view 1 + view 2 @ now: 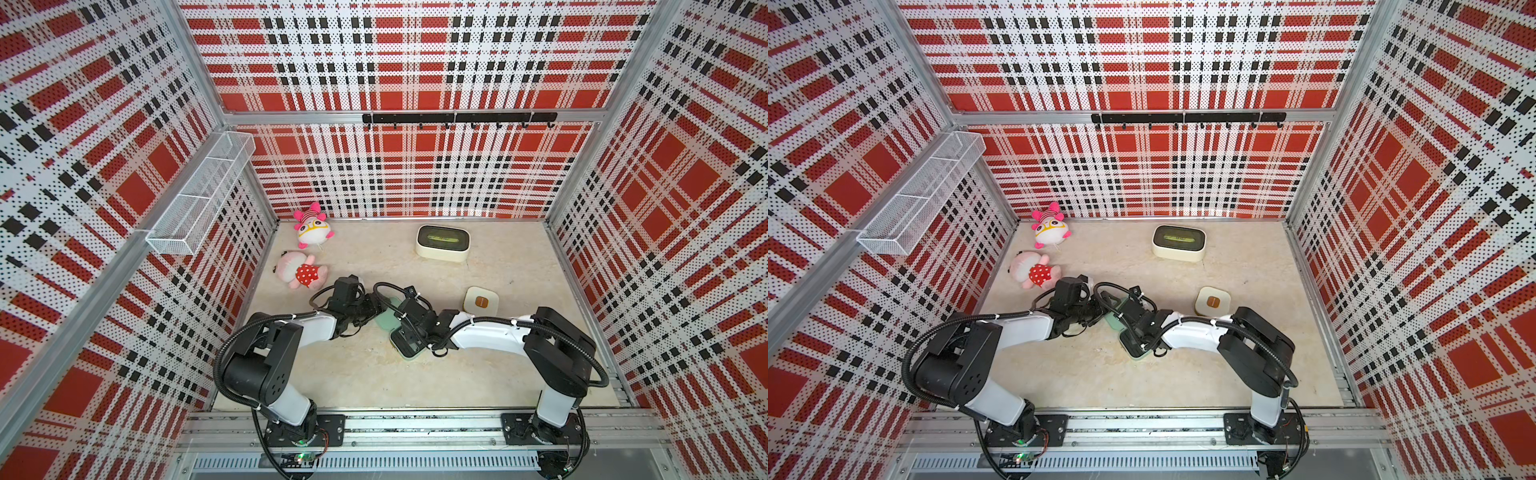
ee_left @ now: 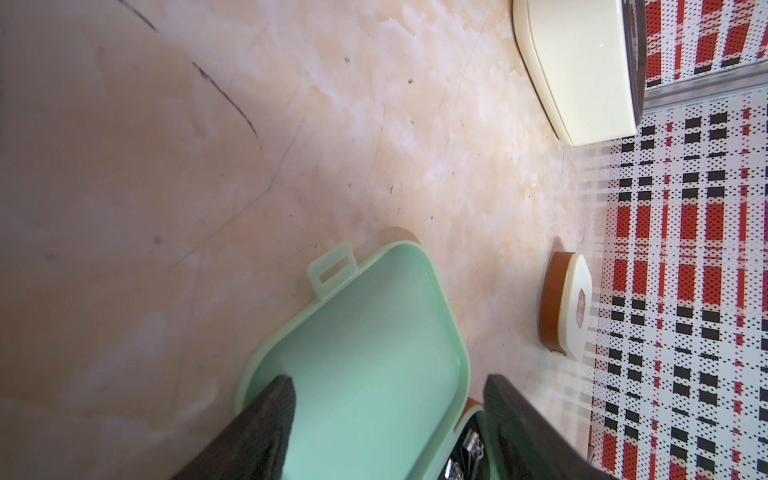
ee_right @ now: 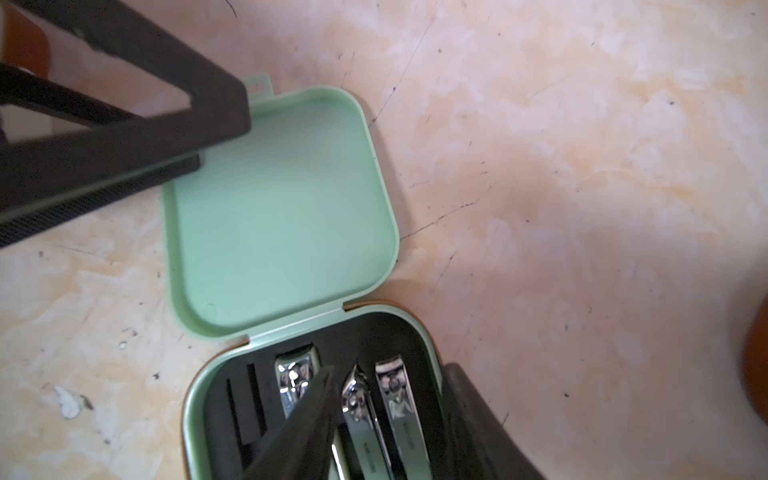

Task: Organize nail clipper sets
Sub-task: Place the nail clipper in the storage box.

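Over the green case (image 3: 282, 208), my right gripper (image 3: 390, 370) is half open and left gripper (image 2: 390, 382) wide open, both holding nothing.

both top views are bright and evenly lit; the tabletop (image 1: 374, 374) looks pale and a little washed out at the middle of the frame. the plaid walls (image 1: 104, 166) bow outward toward the frame edges, a wide-lens bend. only soft shadows lie under my arms (image 1: 316, 328). in the left wrist view a broad dim shadow covers much of the tabletop, and my left tool (image 2: 390, 432) is out of focus. in the right wrist view my right tool (image 3: 388, 415) is soft, the left tool smeared, and the clippers (image 3: 392, 399) glint.
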{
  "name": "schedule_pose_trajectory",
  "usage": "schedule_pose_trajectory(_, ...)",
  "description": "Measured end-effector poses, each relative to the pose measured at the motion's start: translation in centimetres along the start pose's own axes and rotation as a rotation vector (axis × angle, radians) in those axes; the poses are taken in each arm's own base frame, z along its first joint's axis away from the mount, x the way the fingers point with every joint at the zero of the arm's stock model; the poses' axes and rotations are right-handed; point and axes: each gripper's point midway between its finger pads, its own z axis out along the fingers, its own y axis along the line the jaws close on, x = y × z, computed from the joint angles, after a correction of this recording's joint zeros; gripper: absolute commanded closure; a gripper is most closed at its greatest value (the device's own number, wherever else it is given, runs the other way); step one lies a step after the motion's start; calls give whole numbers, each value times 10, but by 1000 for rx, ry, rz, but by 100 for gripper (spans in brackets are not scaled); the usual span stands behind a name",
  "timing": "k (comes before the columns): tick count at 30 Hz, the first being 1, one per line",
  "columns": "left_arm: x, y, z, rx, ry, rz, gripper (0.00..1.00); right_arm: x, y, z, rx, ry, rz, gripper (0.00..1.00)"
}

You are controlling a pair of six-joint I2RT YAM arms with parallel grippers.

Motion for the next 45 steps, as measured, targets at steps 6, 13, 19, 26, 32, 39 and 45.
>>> schedule_pose_trajectory(6,0,0,0,0,1,3,24,-10,-8,-7,-22,-11,29,47)
schedule_pose_trajectory(13,0,0,0,1,2,8,24,2,-26,3,-31,49,65,46)
schedule_pose_trajectory(19,0,0,0,1,2,10,24,1,-23,3,-59,56,84,45)
schedule_pose_trajectory(26,0,0,0,1,2,11,24,0,-23,4,-65,57,95,45)
schedule_pose_trajectory(32,0,0,0,1,2,11,24,5,-25,10,-58,69,98,45)
schedule_pose_trajectory(39,0,0,0,1,2,12,24,13,-30,13,-49,83,104,45)
schedule_pose_trajectory(45,0,0,0,1,2,13,24,13,-30,14,-49,80,112,45)
